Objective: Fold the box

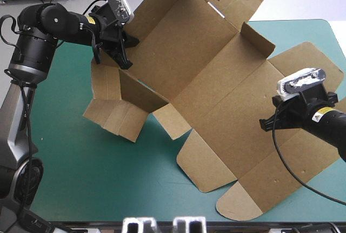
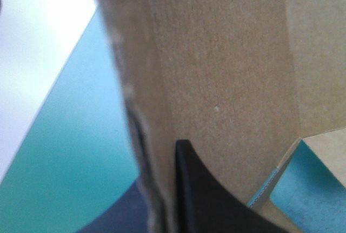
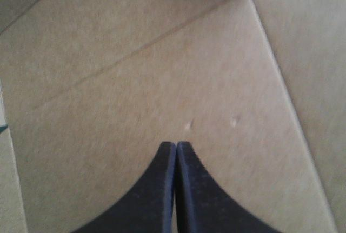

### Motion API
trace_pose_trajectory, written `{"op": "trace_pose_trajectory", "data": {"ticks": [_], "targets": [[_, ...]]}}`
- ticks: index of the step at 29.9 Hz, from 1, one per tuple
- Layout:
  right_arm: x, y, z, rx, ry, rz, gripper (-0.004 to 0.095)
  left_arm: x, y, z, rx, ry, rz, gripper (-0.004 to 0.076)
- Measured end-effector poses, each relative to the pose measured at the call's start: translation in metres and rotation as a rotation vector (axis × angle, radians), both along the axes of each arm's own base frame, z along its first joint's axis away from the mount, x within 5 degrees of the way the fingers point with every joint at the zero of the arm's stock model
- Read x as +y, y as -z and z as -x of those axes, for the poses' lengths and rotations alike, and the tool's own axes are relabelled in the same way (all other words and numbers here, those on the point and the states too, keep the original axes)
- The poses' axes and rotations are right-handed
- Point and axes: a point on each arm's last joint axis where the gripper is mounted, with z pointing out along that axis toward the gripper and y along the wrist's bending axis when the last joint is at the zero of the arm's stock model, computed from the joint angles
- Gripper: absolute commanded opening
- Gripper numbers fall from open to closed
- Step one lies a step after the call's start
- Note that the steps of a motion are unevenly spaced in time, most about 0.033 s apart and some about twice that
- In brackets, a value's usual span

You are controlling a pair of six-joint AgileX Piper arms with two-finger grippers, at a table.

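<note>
- Across the bench's middle and right side you have one brown box, a single cut sheet. Its near-right part lies flat on the teal-green cover, and its far-left part stands tilted up toward the far edge.
- Near the sheet's left edge, one side panel bends down onto the cover.
- You have two hands at the sheet.
- Your left hand is clamped on the raised left edge, with a black finger on each face of the board.
- Your right hand is over the flat right part with its two fingers pressed together in one point. You cannot tell whether it touches the board.
</note>
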Motion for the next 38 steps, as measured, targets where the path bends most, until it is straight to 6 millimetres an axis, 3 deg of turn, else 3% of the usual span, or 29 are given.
{"op": "trace_pose_trajectory", "data": {"ticks": [5,11,14,18,23,27,33,38], "targets": [[-0.001,-0.047,0.006,-0.184,-0.005,-0.021,-0.0024,-0.02,-0.007,0.013,-0.131,0.005,-0.241,-0.001],[0.0,-0.097,0.011,-0.26,-0.034,-0.005,-0.0024,-0.049,0.017,0.019,-0.156,0.047,-0.463,-0.001],[0.002,-0.11,0.002,-0.232,-0.049,0.013,-0.0025,-0.059,0.033,0.021,-0.149,0.042,-0.549,-0.001],[0.006,-0.122,-0.024,-0.186,-0.062,0.034,-0.0024,-0.067,0.051,0.017,-0.165,0.002,-0.567,-0.001],[0.013,-0.124,-0.068,-0.079,-0.086,0.058,-0.0024,-0.081,0.076,0.014,-0.238,0.031,-0.552,-0.001],[0.022,-0.112,-0.115,0.052,-0.117,0.073,-0.0024,-0.09,0.102,0.02,-0.355,0.094,-0.563,-0.001],[0.033,-0.098,-0.173,0.085,-0.115,0.023,-0.0025,-0.081,0.118,0.033,-0.558,0.092,-0.52,-0.001],[0.038,-0.069,-0.209,0.166,-0.106,0.005,-0.0024,-0.074,0.125,0.033,-0.69,0.04,-0.552,-0.001]]}}
